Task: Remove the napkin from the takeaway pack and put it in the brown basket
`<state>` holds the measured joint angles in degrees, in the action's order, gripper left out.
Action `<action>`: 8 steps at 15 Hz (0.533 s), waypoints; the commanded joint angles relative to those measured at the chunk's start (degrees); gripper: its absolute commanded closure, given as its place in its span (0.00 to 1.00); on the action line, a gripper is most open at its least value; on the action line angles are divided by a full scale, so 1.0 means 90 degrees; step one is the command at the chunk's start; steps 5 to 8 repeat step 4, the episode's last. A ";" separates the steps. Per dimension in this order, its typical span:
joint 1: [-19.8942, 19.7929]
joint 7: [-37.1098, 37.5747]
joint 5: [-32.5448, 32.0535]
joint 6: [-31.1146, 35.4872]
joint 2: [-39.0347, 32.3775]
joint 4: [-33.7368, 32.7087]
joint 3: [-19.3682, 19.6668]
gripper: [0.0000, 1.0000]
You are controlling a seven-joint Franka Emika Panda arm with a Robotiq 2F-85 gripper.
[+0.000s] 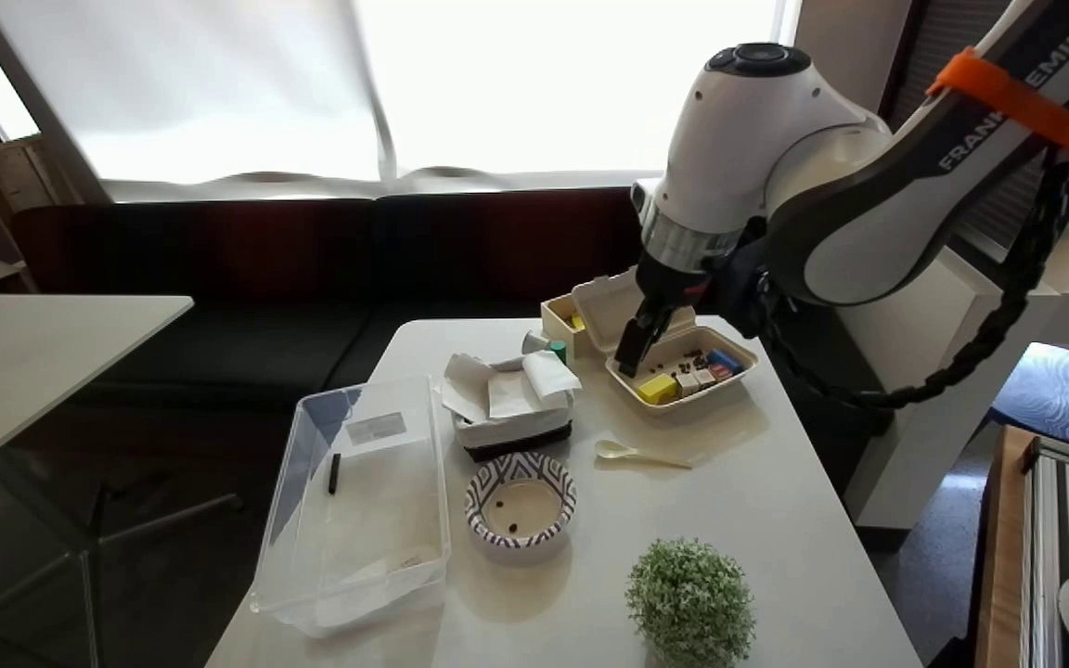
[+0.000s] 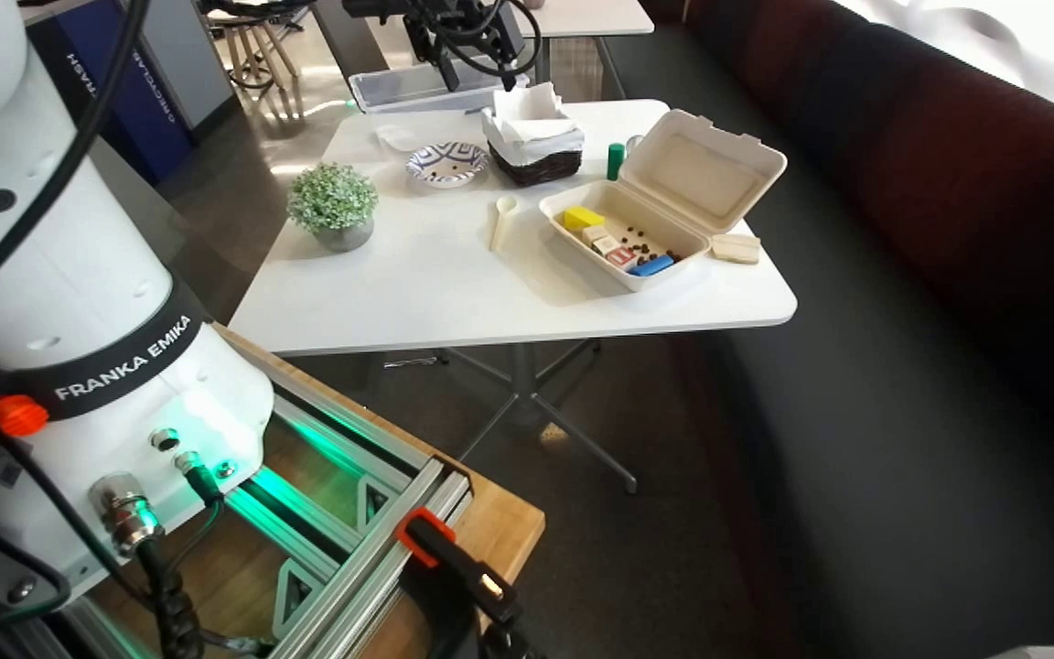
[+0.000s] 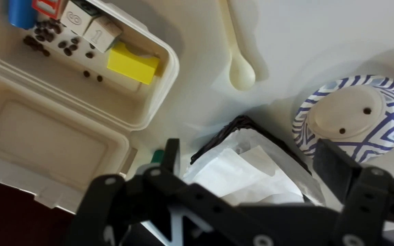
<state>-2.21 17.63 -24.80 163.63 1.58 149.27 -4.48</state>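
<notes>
The takeaway pack (image 1: 611, 311) stands open on the table, lid up. It also shows in an exterior view (image 2: 708, 169) and the wrist view (image 3: 46, 141). It holds blocks and dark beans; no napkin shows in it. The brown basket (image 2: 541, 170) is lined with white paper; its dark rim shows in the wrist view (image 3: 214, 140). A white folded napkin (image 3: 217, 167) lies in the basket on the liner; where napkin and liner part is hard to tell. My gripper (image 3: 250, 150) is open and empty, above the table, its fingers apart on either side of the basket in the wrist view.
The patterned bowl (image 1: 521, 501) stands beside the basket, with the clear tub (image 1: 363, 520) beyond it. A pale spoon (image 3: 239, 70) lies between pack and bowl. A green cylinder (image 2: 615, 162) stands between basket and pack. A potted plant (image 2: 333, 203) stands at the table's edge.
</notes>
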 commanded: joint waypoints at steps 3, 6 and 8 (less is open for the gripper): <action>-0.0054 -0.0125 0.0013 -0.0083 0.0270 0.0152 0.0019 0.00; -0.0053 -0.0125 0.0013 -0.0083 0.0284 0.0167 0.0017 0.00; -0.0053 -0.0125 0.0013 -0.0083 0.0284 0.0167 0.0017 0.00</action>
